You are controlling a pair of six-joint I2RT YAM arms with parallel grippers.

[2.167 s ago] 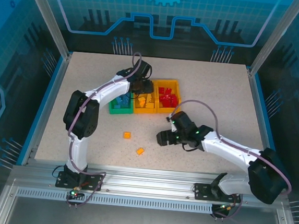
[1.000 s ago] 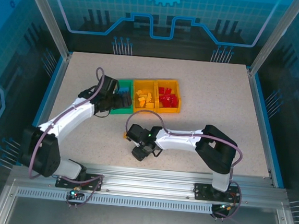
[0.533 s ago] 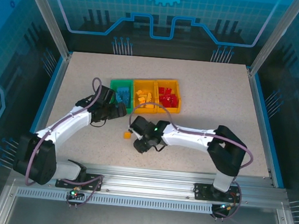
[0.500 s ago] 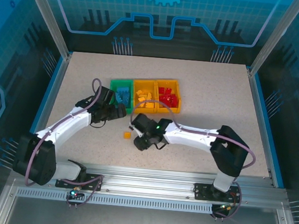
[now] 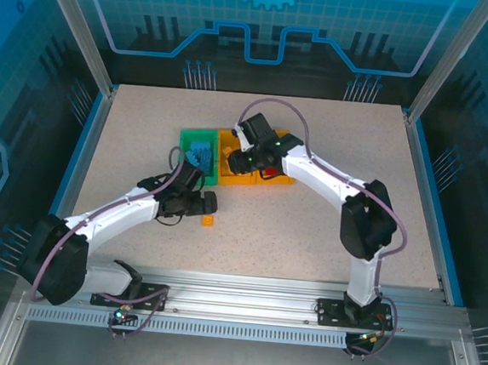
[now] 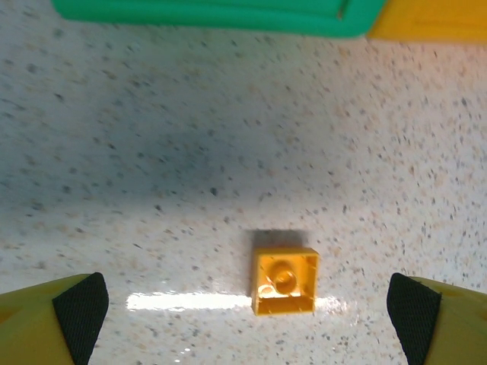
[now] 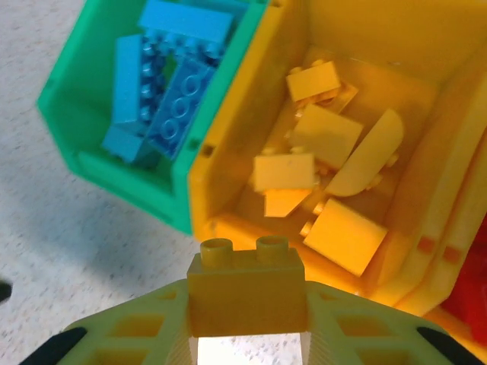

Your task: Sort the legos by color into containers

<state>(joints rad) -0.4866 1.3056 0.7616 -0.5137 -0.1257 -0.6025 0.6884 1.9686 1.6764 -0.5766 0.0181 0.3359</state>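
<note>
speckled tabletop inside an aluminium frame, blue panels glowing all round. the right gripper pinches a yellow two-stud brick above the near rim of the middle yellow bin, having swung up from the table's front. the left gripper, jaws wide, has dropped away from the green bin and straddles a loose yellow brick on the table.

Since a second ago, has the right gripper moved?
Yes. The right gripper moved rearward, from the table in front of the middle yellow bin to above it, gripping a yellow brick.
</note>
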